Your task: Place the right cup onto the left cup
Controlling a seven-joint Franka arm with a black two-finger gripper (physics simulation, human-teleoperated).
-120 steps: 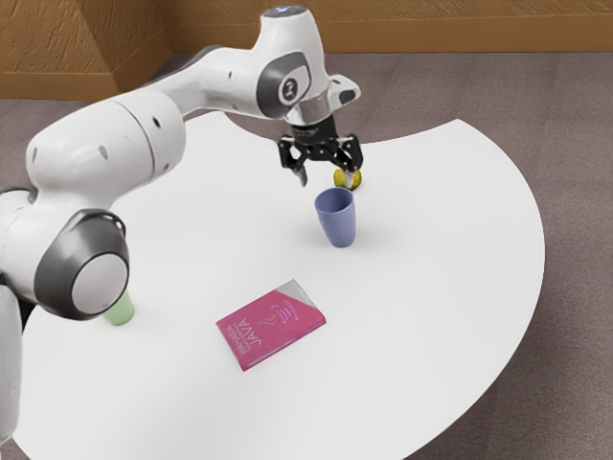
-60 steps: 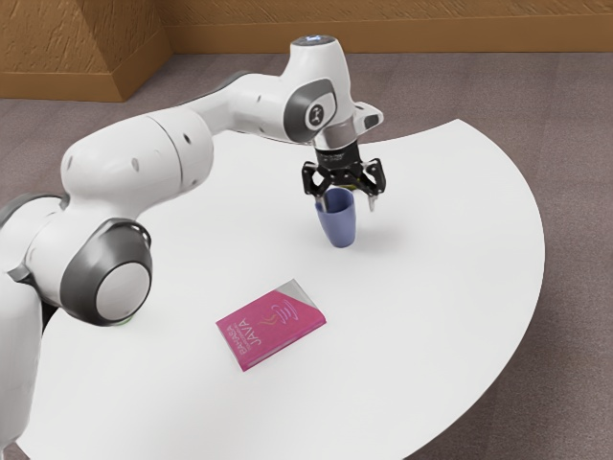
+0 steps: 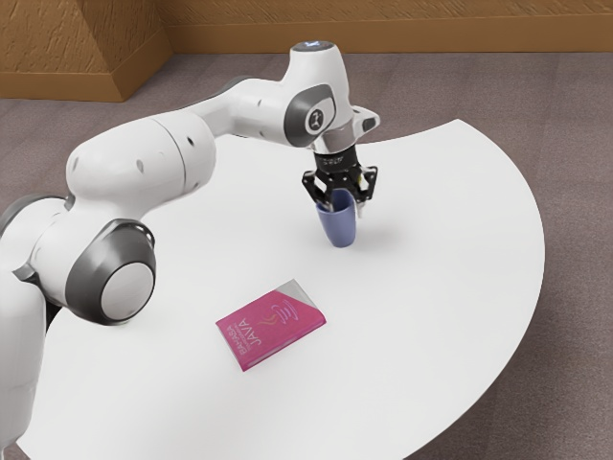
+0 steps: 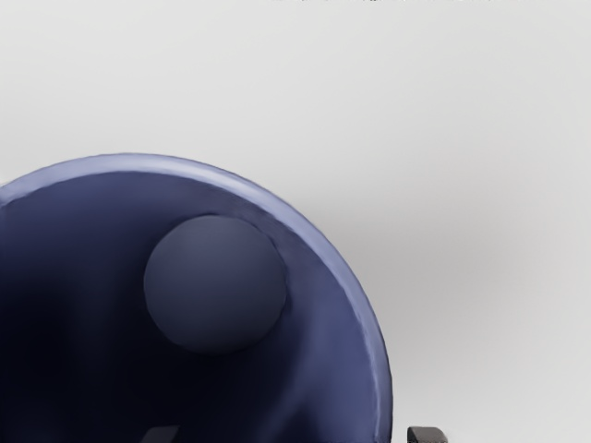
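Blue and open-mouthed, the cup (image 3: pixel 338 226) stands upright on the white table (image 3: pixel 441 287), directly under my gripper (image 3: pixel 346 209). My fingers are parted, with the cup's wall between them: one fingertip (image 4: pixel 162 435) is inside the mouth, well apart from the wall, and the other is just outside the rim. They are not clamped on the cup, so I have no grasp of it. The wrist view looks down into it, past the pale curve of the rim to the round bottom, with the inside falling into deep shadow on one side. From the exterior view's left, my white arm (image 3: pixel 144 158) reaches across the table, and the black gripper points downward at its end. A pink book (image 3: pixel 273 326) lies flat on the tabletop, apart from the cup, nearer the exterior camera and farther to the exterior view's left; its cover reads JAVA, and one corner is grey. Beyond the table's curved edge are a brownish-grey floor (image 3: pixel 565 192) and a brown wall (image 3: pixel 402 24).
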